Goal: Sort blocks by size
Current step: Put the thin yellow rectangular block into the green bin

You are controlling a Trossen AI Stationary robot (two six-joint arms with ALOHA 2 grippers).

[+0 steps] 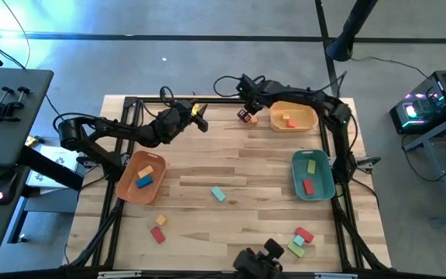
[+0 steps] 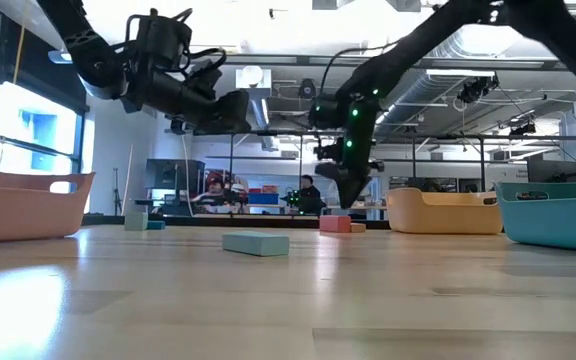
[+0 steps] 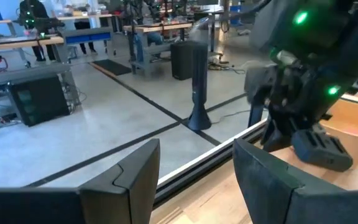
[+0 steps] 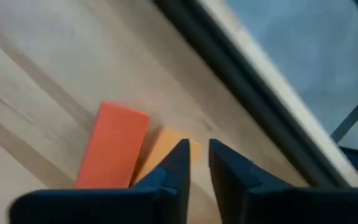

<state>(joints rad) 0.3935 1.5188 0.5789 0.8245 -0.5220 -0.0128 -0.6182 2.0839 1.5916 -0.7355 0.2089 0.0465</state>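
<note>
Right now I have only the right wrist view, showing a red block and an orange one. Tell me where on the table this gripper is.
Observer: The right gripper is at the table's far edge, just beside the yellow bin.
Operator: Report what is in that bin.
Observer: Two small blocks, orange to red.
Operator: Now give me the left arm.
Observer: The left gripper hangs near the far edge too, to the left of yours in the high view, jaws open and empty.
</note>
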